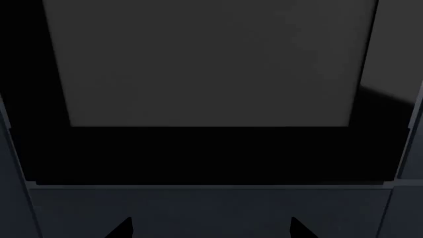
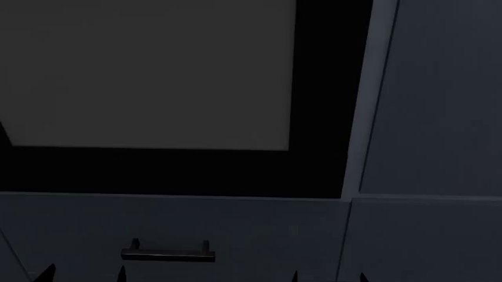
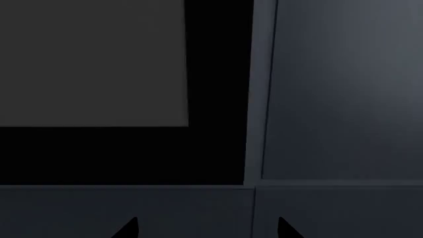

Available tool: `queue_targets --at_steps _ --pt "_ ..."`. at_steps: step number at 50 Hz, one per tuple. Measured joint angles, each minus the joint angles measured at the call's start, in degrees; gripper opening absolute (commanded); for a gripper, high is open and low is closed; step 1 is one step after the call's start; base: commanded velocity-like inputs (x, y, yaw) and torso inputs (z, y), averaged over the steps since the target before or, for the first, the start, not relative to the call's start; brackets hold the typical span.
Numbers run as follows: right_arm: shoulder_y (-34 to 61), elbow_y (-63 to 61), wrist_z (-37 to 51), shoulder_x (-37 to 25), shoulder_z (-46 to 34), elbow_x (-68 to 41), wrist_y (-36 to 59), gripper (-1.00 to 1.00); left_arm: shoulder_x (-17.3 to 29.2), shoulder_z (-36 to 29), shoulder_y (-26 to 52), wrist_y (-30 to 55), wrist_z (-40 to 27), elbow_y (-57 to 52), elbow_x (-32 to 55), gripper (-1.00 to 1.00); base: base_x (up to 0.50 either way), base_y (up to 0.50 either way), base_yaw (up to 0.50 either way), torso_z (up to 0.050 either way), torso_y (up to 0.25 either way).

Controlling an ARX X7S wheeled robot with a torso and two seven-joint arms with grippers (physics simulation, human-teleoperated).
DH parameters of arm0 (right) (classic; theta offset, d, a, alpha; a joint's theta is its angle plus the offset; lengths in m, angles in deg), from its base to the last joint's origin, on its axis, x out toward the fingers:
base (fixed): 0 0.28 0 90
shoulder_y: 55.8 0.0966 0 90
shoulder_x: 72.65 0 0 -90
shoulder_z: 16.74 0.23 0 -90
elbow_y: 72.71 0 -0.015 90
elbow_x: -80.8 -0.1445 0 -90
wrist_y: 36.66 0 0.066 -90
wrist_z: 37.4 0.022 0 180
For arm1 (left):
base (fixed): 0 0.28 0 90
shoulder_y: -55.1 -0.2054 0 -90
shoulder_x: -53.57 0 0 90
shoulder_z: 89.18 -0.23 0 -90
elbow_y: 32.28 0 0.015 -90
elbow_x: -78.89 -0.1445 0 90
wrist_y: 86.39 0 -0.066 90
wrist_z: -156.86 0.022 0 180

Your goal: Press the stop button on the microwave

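L fingers (image 1: 211, 227) apart, low | R fingers (image 3: 208, 227) apart | facing dark panel (image 2: 149, 70)

1. The right gripper (image 3: 206, 229) is showing only two dark fingertips (image 3: 127, 228), set apart.
2. A black-framed appliance door (image 3: 218, 99) is facing it, its grey window (image 3: 92, 62) lying toward ten o'clock.
3. A blue-grey cabinet panel (image 3: 343, 89) is standing toward two o'clock.

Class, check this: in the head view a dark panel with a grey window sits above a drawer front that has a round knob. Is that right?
Not quite. The drawer front carries a horizontal bar handle, not a round knob, as the head view shows. The dark panel with its grey window does sit above it.
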Motion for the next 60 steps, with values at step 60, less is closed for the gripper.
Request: queue_targets --at_steps 60 --pt "13.81 -41.27 10.36 -6.28 -7.59 -0.81 38.22 1.00 9.51 -0.13 0.07 -1.84 -7.02 24.39 3.63 1.00 0.00 0.00 0.00 0.031 0.018"
